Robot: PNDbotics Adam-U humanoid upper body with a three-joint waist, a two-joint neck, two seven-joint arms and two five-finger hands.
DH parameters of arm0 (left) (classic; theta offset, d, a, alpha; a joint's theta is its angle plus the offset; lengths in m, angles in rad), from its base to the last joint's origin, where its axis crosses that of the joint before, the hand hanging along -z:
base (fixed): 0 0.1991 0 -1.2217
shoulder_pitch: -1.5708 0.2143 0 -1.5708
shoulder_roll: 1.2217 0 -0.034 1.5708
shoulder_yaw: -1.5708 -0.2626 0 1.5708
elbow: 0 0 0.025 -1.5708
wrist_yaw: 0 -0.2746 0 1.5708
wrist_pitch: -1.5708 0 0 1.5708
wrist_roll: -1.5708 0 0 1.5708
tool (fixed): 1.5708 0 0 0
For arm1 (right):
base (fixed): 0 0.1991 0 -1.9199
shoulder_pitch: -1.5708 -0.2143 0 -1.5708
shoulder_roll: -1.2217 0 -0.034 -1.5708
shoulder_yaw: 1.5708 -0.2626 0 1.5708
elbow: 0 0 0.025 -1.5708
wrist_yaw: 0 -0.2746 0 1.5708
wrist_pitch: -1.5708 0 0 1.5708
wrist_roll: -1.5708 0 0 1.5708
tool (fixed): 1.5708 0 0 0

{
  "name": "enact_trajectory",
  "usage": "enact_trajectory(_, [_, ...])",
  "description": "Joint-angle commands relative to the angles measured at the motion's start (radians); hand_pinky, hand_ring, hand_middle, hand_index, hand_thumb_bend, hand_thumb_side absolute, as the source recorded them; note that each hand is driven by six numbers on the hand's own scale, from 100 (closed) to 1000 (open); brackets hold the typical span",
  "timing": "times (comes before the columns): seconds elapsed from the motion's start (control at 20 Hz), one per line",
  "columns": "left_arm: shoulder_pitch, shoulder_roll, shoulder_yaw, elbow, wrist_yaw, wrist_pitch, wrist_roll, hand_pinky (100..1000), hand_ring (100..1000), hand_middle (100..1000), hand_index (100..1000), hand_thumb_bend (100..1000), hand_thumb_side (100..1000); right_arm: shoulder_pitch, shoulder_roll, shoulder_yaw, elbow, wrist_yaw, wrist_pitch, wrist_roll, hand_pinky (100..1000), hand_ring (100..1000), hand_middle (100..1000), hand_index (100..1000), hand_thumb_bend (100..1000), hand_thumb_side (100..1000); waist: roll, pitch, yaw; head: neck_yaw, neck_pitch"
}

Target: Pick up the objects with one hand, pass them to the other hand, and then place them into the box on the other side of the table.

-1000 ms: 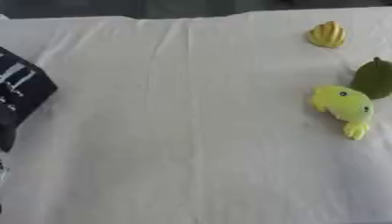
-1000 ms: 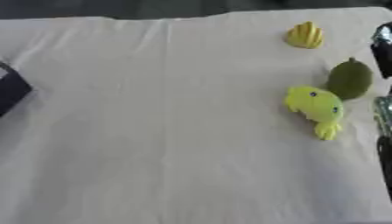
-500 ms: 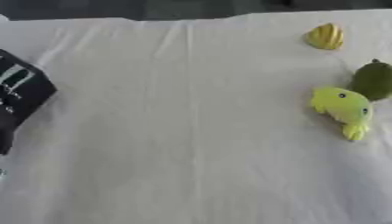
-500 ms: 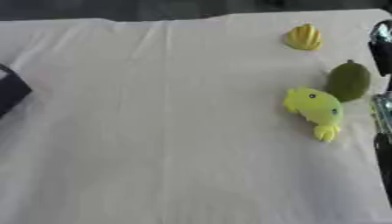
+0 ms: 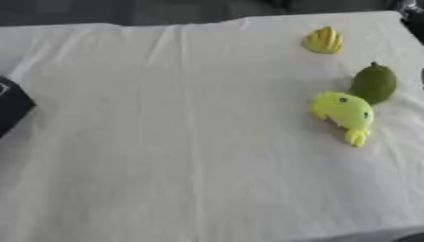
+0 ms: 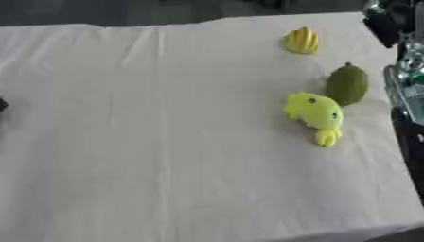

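Three small things lie grouped on the right part of the table (image 5: 165,142), which is covered in a pale cloth: a yellow ridged object (image 5: 324,39) far back, a dark green fruit-like object (image 5: 374,83) nearer, and a yellow-green toy crab (image 5: 346,111) touching the green one's lower left side. The crab's long axis runs from upper left to lower right, one of its claws toward the near edge. The dark box (image 5: 12,105) shows only as a corner at the left edge, well apart from all three. At the right border of the right eye view stands dark and silver arm hardware (image 6: 407,90), just beside the green object; no robot hand can be made out there, so whether the right one is open or closed I cannot tell. The left robot hand appears in neither view. Judgement: all objects lie on the right side, so the right arm is the nearer one and should pick first. The crab lies leftward of that hardware. Nothing is lifted yet; the task looks barely begun.
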Motion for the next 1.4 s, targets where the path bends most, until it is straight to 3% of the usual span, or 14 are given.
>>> enact_trajectory(0.05, [-0.003,0.038,0.003,-0.007,-0.007,0.0,-0.003,906,849,859,811,188,865,-0.061,-0.089,0.044,0.042,0.04,0.014,0.087,813,914,879,942,100,388,-0.004,-0.032,-0.002,-0.022,0.001])
enact_trajectory(0.2, [0.001,0.042,0.002,-0.006,-0.007,0.001,-0.004,906,850,859,811,188,865,-0.134,-0.122,0.095,0.111,0.087,0.026,0.188,826,926,891,948,100,370,-0.009,-0.036,-0.003,-0.032,0.002])
enact_trajectory(0.3, [0.002,0.043,0.001,-0.005,-0.008,0.001,-0.005,906,851,859,811,188,866,-0.184,-0.141,0.123,0.166,0.129,0.018,0.257,837,934,903,951,100,327,-0.012,-0.038,-0.002,-0.033,0.005])
enact_trajectory(0.45, [0.003,0.044,0.0,-0.003,-0.01,0.002,-0.006,906,851,859,811,188,867,-0.247,-0.168,0.154,0.267,0.179,-0.011,0.383,844,937,908,952,100,334,-0.017,-0.041,-0.001,-0.031,0.01])
enact_trajectory(0.6, [0.005,0.046,-0.001,-0.001,-0.012,0.003,-0.006,906,852,859,811,188,868,-0.291,-0.208,0.178,0.378,0.237,-0.069,0.519,864,944,919,952,100,306,-0.022,-0.042,-0.001,-0.024,0.011])
enact_trajectory(0.85, [0.006,0.05,-0.005,0.001,-0.016,0.005,-0.009,906,853,860,810,186,872,-0.311,-0.265,0.198,0.516,0.333,-0.226,0.712,893,958,936,958,100,299,-0.025,-0.04,-0.001,-0.015,0.005])
enact_trajectory(1.1, [0.009,0.056,-0.008,0.003,-0.024,0.006,-0.012,906,852,860,810,184,874,-0.299,-0.314,0.214,0.571,0.394,-0.373,0.922,922,968,942,961,271,308,-0.028,-0.036,-0.001,-0.009,0.005])
enact_trajectory(1.2, [0.009,0.056,-0.007,0.003,-0.025,0.006,-0.011,906,853,860,810,184,874,-0.296,-0.324,0.215,0.58,0.415,-0.415,0.992,925,963,930,947,342,258,-0.029,-0.035,0.0,-0.007,0.003])
enact_trajectory(1.4, [0.007,0.055,-0.007,0.002,-0.024,0.006,-0.011,906,854,861,810,184,874,-0.294,-0.329,0.209,0.577,0.443,-0.46,1.048,929,959,921,938,429,170,-0.028,-0.034,0.003,-0.006,0.001])
